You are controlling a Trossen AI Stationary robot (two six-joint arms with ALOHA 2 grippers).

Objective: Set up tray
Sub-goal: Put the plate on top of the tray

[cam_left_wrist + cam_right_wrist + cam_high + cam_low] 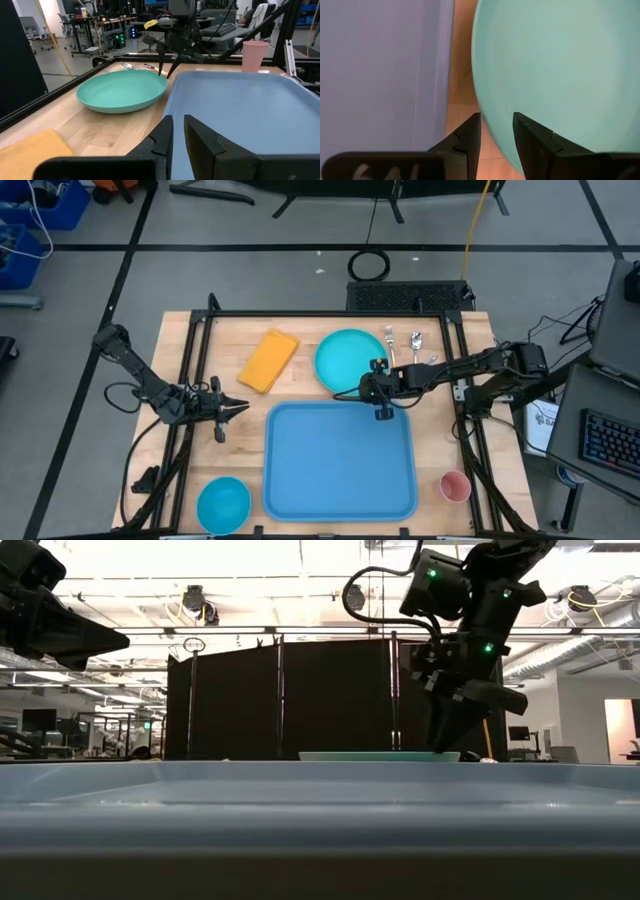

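Plate (347, 360) behind tray (340, 460) — bowl (222, 503) left.

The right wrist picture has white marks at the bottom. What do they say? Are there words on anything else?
"64": that is how the white marks on the dark right pincer body seem to read, but they are cut off by the picture's edge.
White sheet beside the table: it has print, too small to read.
Yellow tag on the right arm: too blurred to read.
Tray, plate, bowl, cup: no words.
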